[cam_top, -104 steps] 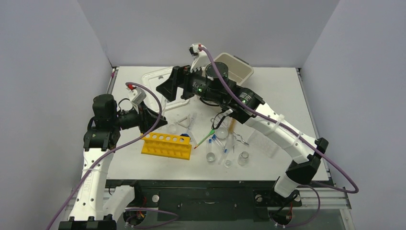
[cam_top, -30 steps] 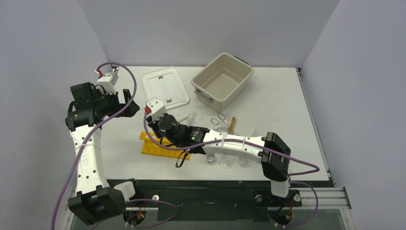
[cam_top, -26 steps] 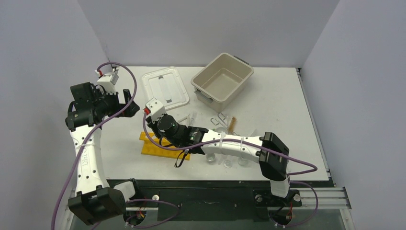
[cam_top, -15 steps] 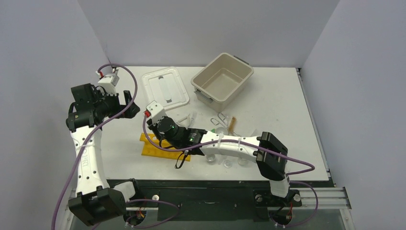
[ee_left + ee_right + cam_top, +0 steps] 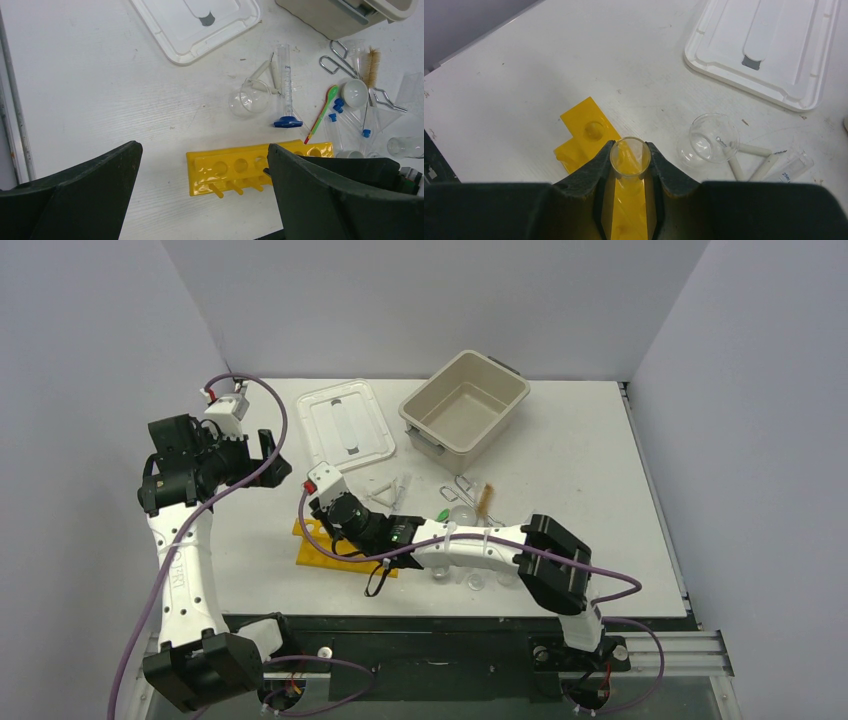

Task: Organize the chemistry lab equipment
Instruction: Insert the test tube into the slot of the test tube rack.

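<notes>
Beakers (image 5: 476,581), clear and small, nearest the front edge of table (image 5: 600,460), right of centre. Yellow tube rack (image 5: 316,551) just left of those, long side along the front edge, holes facing up. Right gripper (image 5: 630,167) directly over rack, fingers clamped on a clear test tube (image 5: 630,159), open mouth toward the wrist camera. Tube bottom in a hole or only above one: cannot tell.

Left gripper (image 5: 268,454) raised over left side of table, jaws wide apart, nothing between, well apart from rack.

Beyond rack, loose cluster on the tabletop:
- Round glass dish (image 5: 249,100) touching a white-tubed triangle (image 5: 265,80).
- Graduated cylinder (image 5: 285,75) lying down just right of dish.
- Green spatula (image 5: 326,107), red-tipped, beside cylinder.
- Blue-capped vials (image 5: 336,131) lying next to spatula.
- Farther right, metal tongs (image 5: 337,60) and brush (image 5: 372,67) side by side.

Farther back, white lid (image 5: 345,425) flat on table, grey handle up, left of centre. Beige tub (image 5: 465,400) at far side, right of lid, upright and set at an angle, nothing visible inside.
</notes>
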